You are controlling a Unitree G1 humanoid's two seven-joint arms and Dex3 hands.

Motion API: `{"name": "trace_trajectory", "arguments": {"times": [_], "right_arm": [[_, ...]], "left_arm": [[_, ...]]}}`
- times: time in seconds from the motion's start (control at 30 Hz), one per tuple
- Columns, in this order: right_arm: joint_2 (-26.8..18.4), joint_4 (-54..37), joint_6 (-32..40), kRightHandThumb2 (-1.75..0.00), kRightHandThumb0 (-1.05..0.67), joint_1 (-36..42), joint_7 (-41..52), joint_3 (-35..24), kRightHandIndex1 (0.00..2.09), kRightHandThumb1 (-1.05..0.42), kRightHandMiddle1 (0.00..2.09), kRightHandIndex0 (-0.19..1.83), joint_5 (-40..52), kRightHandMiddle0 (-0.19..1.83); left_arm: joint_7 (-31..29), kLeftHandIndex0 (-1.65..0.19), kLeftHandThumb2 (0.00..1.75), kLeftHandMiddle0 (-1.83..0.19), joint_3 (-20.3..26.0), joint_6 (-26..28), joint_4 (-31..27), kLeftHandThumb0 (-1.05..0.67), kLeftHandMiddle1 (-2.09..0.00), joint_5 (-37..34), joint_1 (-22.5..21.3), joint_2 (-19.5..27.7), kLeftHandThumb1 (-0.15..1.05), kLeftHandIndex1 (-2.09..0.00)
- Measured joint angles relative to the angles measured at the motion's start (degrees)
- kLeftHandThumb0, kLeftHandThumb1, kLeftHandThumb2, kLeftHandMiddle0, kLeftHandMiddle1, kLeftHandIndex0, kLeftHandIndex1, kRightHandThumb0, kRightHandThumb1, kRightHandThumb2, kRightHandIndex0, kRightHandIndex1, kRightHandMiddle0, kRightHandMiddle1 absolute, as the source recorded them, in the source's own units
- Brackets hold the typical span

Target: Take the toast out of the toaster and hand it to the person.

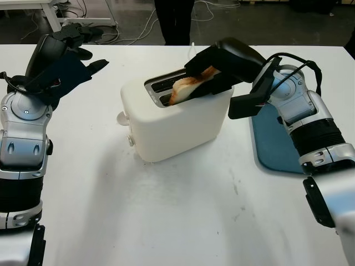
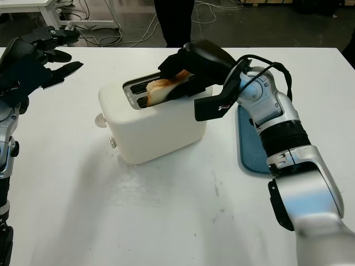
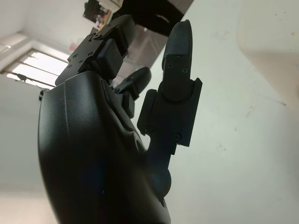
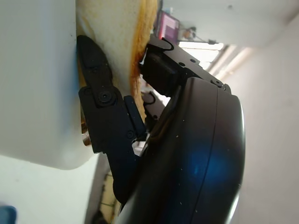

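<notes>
Toast — half-risen from toaster slot | right hand pinching it on both faces (likely grip for lifting out) | left hand open, raised clear at table's far-left — idle

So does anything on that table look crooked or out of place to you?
The toast leans at a slant, half out of the toaster's slot, because the right hand is gripping it. The toaster sits at an angle to the table edge. Left hand is open, raised at the left.
</notes>
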Motion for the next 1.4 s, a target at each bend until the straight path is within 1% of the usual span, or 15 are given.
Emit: {"name": "trace_trajectory", "arguments": {"times": [0.07,0.13,0.17,0.23,0.27,0.4,0.53,0.57,0.73,0.87,0.93,1.07,1.2,1.3,1.4], "right_arm": [[-0.3,-0.2,-0.1,-0.03,-0.6,-0.2,-2.1,0.7,1.56,-0.91,1.23,1.2,-2.3,1.05],[-0.7,-0.3,-0.5,-0.21,-0.59,-0.3,-4.3,1.4,1.66,-0.92,1.38,1.19,-4.0,1.02],[-0.8,-0.3,-1.0,-0.28,-0.59,-0.3,-5.6,1.6,1.7,-0.92,1.52,1.18,-5.0,0.98],[-1.0,-0.1,-1.9,-0.36,-0.56,-0.3,-8.6,1.8,1.74,-0.92,1.69,1.18,-6.5,0.94],[-1.1,0.3,-2.6,-0.38,-0.55,-0.3,-10.2,2.0,1.74,-0.92,1.72,1.18,-7.2,0.93],[-1.2,2.4,-4.6,-0.4,-0.5,-0.2,-14.1,1.7,1.75,-0.92,1.74,1.13,-7.7,0.87],[-1.2,5.1,-5.3,-0.39,-0.47,-0.6,-15.2,-0.9,1.75,-0.92,1.75,1.09,-4.8,0.82],[-1.2,6.0,-5.2,-0.42,-0.46,-1.0,-14.6,-1.9,1.75,-0.92,1.75,1.05,-3.2,0.78],[-1.1,14.2,-3.7,-0.4,-0.44,-6.7,-9.0,-8.0,1.75,-0.92,1.75,0.94,7.4,0.69],[-1.2,20.9,-2.4,-0.39,-0.44,-11.2,-4.5,-12.7,1.75,-0.92,1.75,1.01,14.2,0.77],[-1.1,23.2,-0.4,-0.36,-0.45,-12.7,-2.1,-15.3,1.75,-0.92,1.75,1.03,17.5,0.8],[-0.8,25.0,8.5,-0.3,-0.53,-14.7,0.7,-20.7,1.75,-0.92,1.75,1.11,24.2,0.91],[-0.3,25.0,16.6,-0.34,-0.52,-15.3,-2.6,-24.8,1.75,-0.92,1.75,1.14,27.8,0.94],[0.0,26.4,18.3,-0.36,-0.46,-15.4,-8.7,-25.1,1.75,-0.92,1.75,1.1,26.9,0.89],[0.6,29.7,18.7,-0.41,-0.36,-15.4,-16.4,-23.3,1.75,-0.92,1.75,1.01,23.2,0.72]], "left_arm": [[0.0,-0.47,0.16,-0.26,0.0,0.0,0.0,-0.43,-0.84,0.0,0.0,0.0,0.92,-0.29],[0.0,-0.47,0.16,-0.26,0.0,0.0,0.0,-0.44,-0.84,0.0,0.0,0.0,0.92,-0.29],[0.0,-0.47,0.17,-0.26,0.0,0.0,0.0,-0.45,-0.84,0.0,0.0,0.0,0.92,-0.28],[0.0,-0.47,0.17,-0.27,0.0,0.0,0.0,-0.43,-0.84,0.3,0.0,0.0,0.92,-0.28],[0.0,-0.47,0.17,-0.27,0.0,0.0,0.0,-0.42,-0.84,0.6,0.0,0.0,0.92,-0.28],[0.0,-0.47,0.17,-0.27,0.0,0.0,0.0,-0.48,-0.84,0.9,0.0,0.0,0.92,-0.27],[0.0,-0.47,0.17,-0.26,0.0,0.0,0.0,-0.49,-0.83,0.8,0.0,0.0,0.92,-0.27],[0.0,-0.47,0.17,-0.26,0.0,0.0,0.0,-0.49,-0.83,0.8,0.0,0.0,0.92,-0.27],[0.0,-0.47,0.18,-0.27,0.0,0.0,0.0,-0.49,-0.84,0.8,0.0,0.0,0.92,-0.27],[0.0,-0.48,0.18,-0.27,0.1,0.0,0.0,-0.47,-0.84,0.8,0.0,-0.1,0.92,-0.27],[0.0,-0.48,0.18,-0.28,0.1,0.0,-0.1,-0.47,-0.85,0.9,0.0,-0.1,0.92,-0.27],[0.0,-0.48,0.18,-0.28,0.1,0.0,0.0,-0.47,-0.85,0.9,0.0,-0.1,0.92,-0.26],[0.0,-0.48,0.18,-0.28,0.1,0.0,0.0,-0.47,-0.85,0.9,0.0,-0.1,0.92,-0.26],[0.0,-0.48,0.18,-0.27,0.1,0.0,0.0,-0.45,-0.85,0.9,0.0,-0.1,0.92,-0.26],[0.0,-0.48,0.18,-0.27,0.1,0.2,-0.1,-0.45,-0.84,0.9,0.0,-0.1,0.92,-0.25]]}}
